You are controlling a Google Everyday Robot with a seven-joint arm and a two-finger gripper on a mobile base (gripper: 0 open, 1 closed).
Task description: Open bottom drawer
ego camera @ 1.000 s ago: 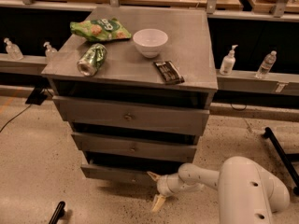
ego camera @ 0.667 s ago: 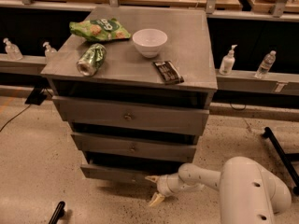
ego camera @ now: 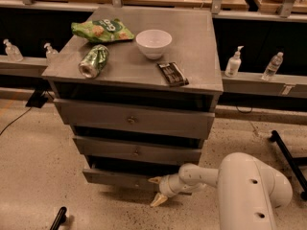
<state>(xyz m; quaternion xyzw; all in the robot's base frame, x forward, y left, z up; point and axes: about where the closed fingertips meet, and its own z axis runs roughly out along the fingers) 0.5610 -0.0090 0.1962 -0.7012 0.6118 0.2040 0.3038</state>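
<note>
Grey wooden cabinet (ego camera: 134, 121) had three stacked drawers. White arm (ego camera: 249, 186) was low at the right. Bottom drawer (ego camera: 112, 177) sat lowest, just above the floor (ego camera: 38, 176): slimmest, narrowest grey front, dark gap above it, knob visible. End effector (ego camera: 155, 190) was at that front's right part, fingers spread apart, upper tip at the panel, lower tip angled floorward.

Bottom drawer (ego camera: 117, 177) of a grey wooden cabinet (ego camera: 192, 47), with the gripper (ego camera: 156, 190) at its front.
We see the lowest and slimmest drawer front, a narrow level grey panel close to the floor (ego camera: 38, 176), with a dark gap above it. The gripper is at the panel's right part, pale fingers spread, the upper tip against the drawer front.
</note>
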